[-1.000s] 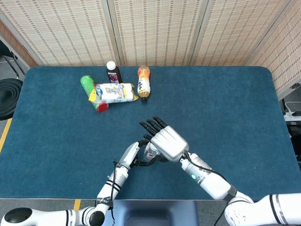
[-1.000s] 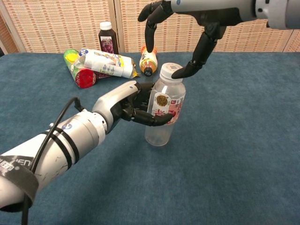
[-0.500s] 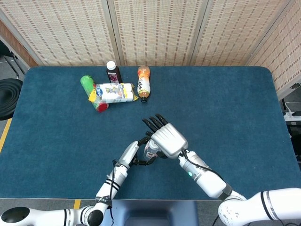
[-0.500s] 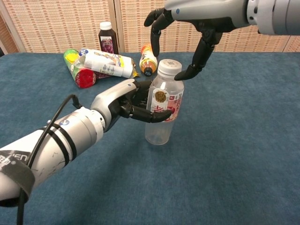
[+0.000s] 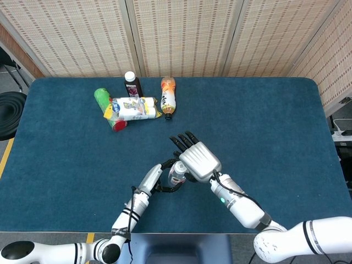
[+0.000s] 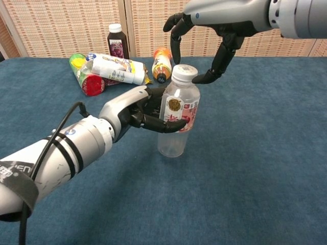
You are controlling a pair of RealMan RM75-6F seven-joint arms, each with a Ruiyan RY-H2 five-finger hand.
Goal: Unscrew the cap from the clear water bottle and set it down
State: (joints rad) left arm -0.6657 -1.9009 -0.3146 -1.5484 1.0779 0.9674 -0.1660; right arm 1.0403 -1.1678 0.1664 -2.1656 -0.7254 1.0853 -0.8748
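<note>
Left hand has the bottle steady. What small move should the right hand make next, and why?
Probably lower the right hand slightly and close its fingers on the cap. The cap is on the clear water bottle, which the left hand grips upright, and the right fingers flank the cap without gripping it.

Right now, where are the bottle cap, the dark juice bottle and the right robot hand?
bottle cap [image 6: 184,72], chest view, on its white top.
dark juice bottle [image 6: 117,43], chest view, on its dark body below the white lid.
right robot hand [image 5: 199,160], head view, on the silver back of the hand.
</note>
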